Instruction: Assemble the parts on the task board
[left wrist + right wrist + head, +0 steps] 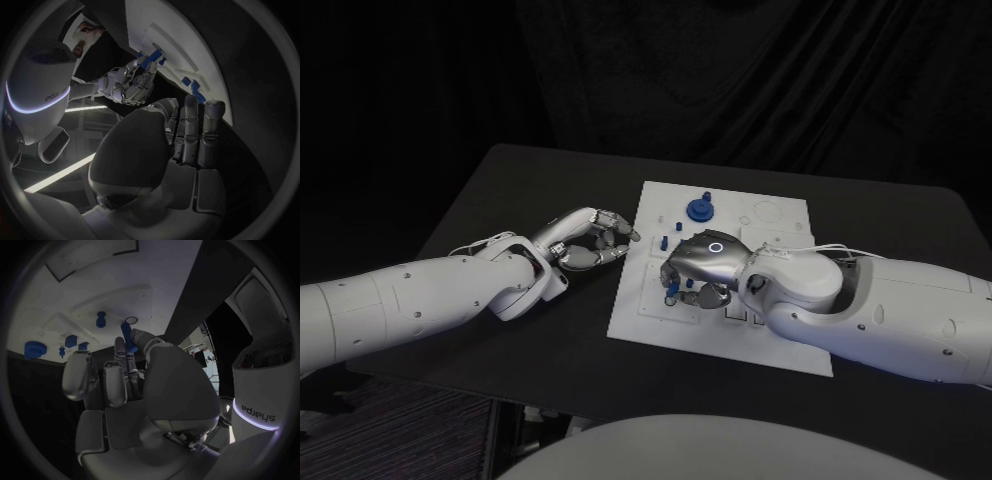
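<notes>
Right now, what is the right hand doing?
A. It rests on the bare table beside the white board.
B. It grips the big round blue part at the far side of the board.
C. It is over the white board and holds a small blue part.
C: the right hand is over the white board, and the right wrist view shows a small blue part pinched in its fingers.

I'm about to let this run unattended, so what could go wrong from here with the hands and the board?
1. The right hand pinches a slim blue part at its fingertips; it could slip or tilt before it seats.
2. The right hand hangs low over the task board, so it may knock the loose blue pieces nearby.
3. The left hand sits at the board's edge and might nudge it.
</notes>
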